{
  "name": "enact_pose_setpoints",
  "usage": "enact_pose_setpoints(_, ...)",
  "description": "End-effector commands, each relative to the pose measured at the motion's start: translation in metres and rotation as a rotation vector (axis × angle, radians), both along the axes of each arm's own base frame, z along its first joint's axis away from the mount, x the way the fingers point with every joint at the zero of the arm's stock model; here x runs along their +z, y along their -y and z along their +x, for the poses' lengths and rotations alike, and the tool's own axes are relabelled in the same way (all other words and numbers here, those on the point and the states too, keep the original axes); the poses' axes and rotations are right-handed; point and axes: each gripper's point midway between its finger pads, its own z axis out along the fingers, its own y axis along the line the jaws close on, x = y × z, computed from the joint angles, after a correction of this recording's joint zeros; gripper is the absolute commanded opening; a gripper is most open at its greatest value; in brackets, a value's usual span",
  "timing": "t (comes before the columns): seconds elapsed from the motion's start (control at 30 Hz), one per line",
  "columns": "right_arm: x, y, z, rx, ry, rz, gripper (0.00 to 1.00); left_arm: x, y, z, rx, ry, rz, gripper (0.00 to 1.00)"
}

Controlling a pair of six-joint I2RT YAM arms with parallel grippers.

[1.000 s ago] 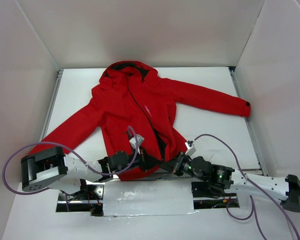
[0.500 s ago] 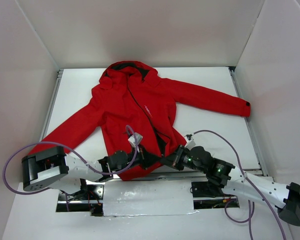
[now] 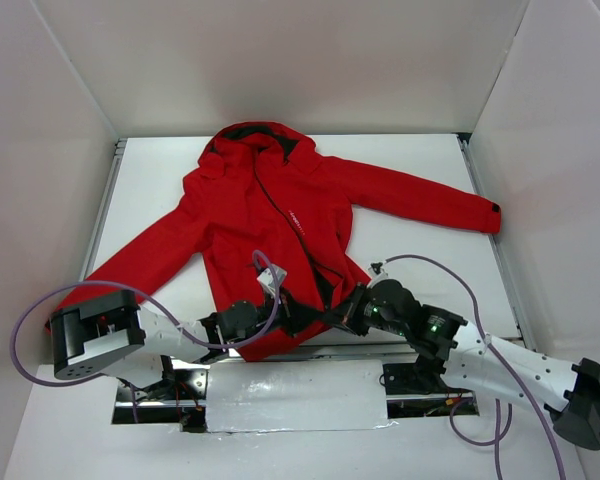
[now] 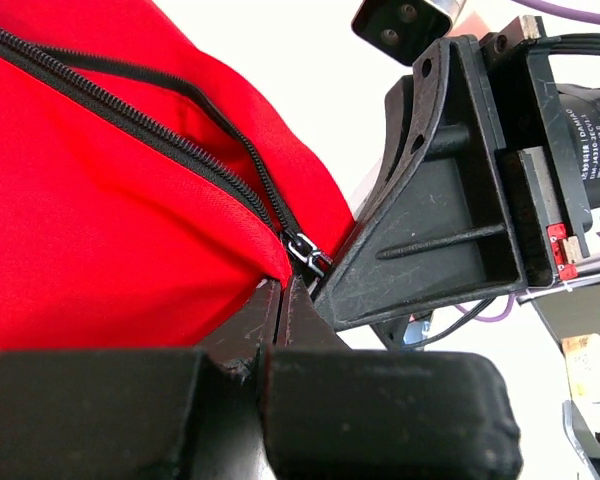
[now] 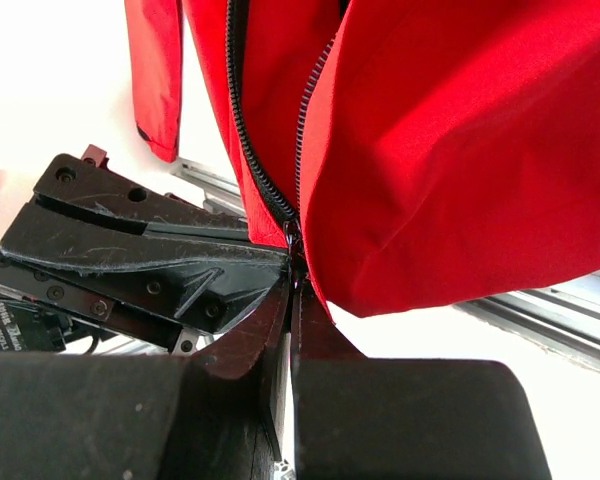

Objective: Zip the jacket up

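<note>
The red jacket lies spread on the white table, hood at the far side, its front open along the dark zip. Both grippers meet at the bottom hem. My left gripper is shut on the red hem fabric just beside the zip's lower end. The metal zip slider sits right above its tips, against the right gripper's finger. My right gripper is shut where the two rows of zip teeth come together, pinching the slider's pull. The jacket bulges over it.
A metal rail runs along the table's near edge, with a silver plate between the arm bases. Purple cables loop off both arms. The jacket's right sleeve reaches toward the right wall.
My right arm has swung its wrist left and farther over the table, pushing its gripper closer into the hem. The left arm has barely shifted. Both grippers stay shut.
</note>
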Motion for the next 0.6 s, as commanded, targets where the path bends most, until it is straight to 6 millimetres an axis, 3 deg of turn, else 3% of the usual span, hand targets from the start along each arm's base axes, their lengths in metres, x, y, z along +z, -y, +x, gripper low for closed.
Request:
enact_pose_setpoints(0.0,0.098,-0.007,0.043,-0.157,0.177,0.241,0.00,-0.015,0.009,-0.042,-0.185,-0.014,0.051,0.00)
enact_pose_setpoints(0.1,0.104,-0.004,0.045,-0.175,0.165,0.243,0.00,-0.021,0.008,-0.042,-0.179,-0.016,0.074,0.00)
enact_pose_setpoints(0.27,0.101,-0.021,0.024,-0.027,0.116,0.313,0.00,-0.021,0.008,-0.040,-0.167,-0.015,0.078,0.00)
enact_pose_setpoints(0.4,0.075,-0.018,0.024,-0.023,0.115,0.253,0.00,-0.017,0.008,-0.040,-0.167,-0.008,0.068,0.00)
enact_pose_setpoints(0.57,0.056,-0.008,0.037,-0.083,0.143,0.198,0.00,-0.014,0.008,-0.041,-0.172,-0.007,0.055,0.00)
